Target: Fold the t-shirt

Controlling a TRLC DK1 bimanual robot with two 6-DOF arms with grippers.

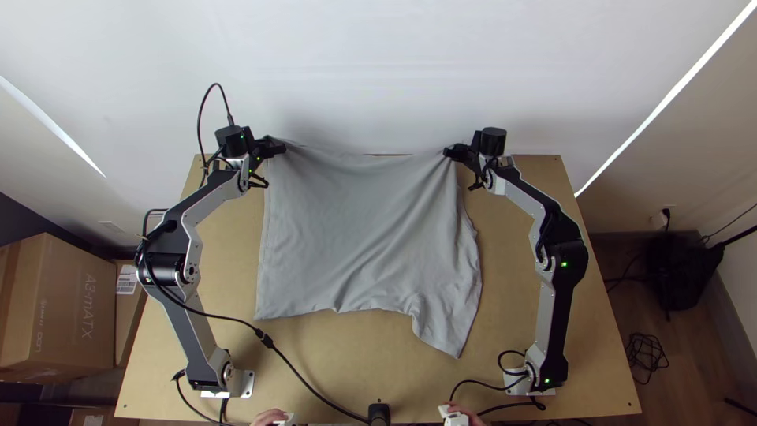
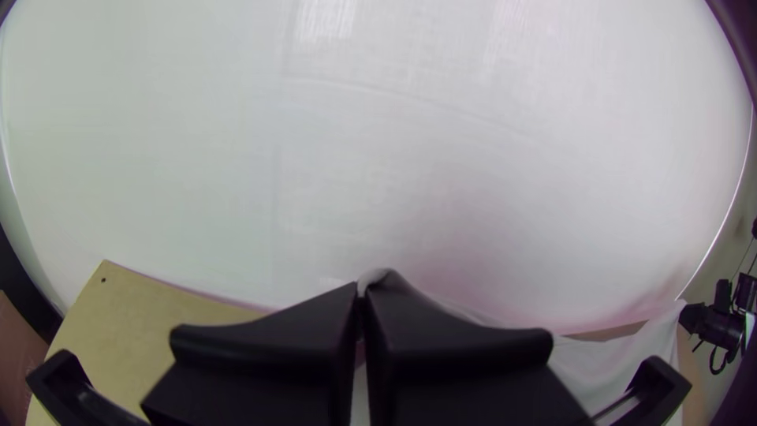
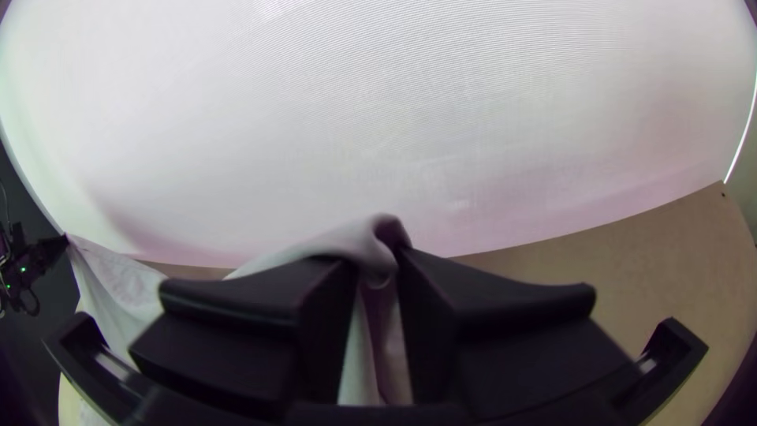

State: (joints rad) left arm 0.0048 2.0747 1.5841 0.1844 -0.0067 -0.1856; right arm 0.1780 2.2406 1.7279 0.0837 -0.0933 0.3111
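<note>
Left hand (image 1: 276, 147): gripped grey t-shirt (image 1: 359, 229) at one far corner | right hand (image 1: 451, 151): pinched another | cloth: stretched between both, spread below them over table (image 1: 355, 347)

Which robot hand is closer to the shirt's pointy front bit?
Right. The right hand pinches the shirt straight beyond the pointy bit; the left hand pinches it diagonally across from there.

Pale print (image 1: 91, 298) on a cardboard box (image 1: 69, 264), plus a white label (image 1: 126, 280) (tiny lettering) on the carton (image 1: 128, 315) beside it
</note>
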